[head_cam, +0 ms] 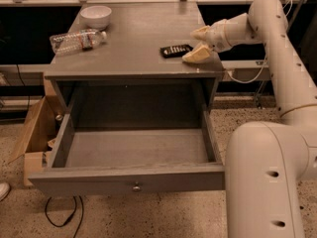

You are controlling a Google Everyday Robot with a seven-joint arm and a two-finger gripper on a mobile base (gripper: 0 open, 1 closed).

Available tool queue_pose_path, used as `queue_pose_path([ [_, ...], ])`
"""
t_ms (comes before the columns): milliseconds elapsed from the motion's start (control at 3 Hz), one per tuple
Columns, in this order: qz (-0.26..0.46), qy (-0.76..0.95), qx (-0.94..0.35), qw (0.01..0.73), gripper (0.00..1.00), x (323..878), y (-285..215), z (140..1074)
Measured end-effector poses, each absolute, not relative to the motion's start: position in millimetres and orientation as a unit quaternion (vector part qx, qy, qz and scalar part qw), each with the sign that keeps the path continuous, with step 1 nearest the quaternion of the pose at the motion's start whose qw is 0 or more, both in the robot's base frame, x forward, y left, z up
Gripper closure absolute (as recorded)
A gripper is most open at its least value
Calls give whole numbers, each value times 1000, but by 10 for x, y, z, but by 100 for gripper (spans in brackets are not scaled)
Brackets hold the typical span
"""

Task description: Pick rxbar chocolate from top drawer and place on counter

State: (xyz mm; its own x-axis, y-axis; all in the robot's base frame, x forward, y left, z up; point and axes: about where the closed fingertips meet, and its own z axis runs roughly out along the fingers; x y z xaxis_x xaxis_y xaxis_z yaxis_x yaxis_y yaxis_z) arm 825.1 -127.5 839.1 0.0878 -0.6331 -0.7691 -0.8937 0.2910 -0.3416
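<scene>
The rxbar chocolate (176, 50), a small flat black wrapper, lies on the grey counter (138, 38) near its right front part. My gripper (197, 44) is just to the right of the bar, low over the counter, with its pale fingers (196, 56) spread apart and nothing between them. The top drawer (133, 182) stands pulled out below the counter, with its round knob at the front, and its inside shows only bare grey floor.
A clear plastic water bottle (77, 39) lies on its side at the counter's left. A white bowl (96, 16) stands at the back left. A cardboard box (34, 138) sits on the floor left of the cabinet. A cable (64, 217) lies on the floor.
</scene>
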Motion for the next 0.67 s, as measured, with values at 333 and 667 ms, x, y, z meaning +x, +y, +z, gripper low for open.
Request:
queue_pose_path([
  [333,126,650,-598,452,0,8195,-1299,8567],
  [667,101,639,-604,466,0,8127,-1461,8884],
])
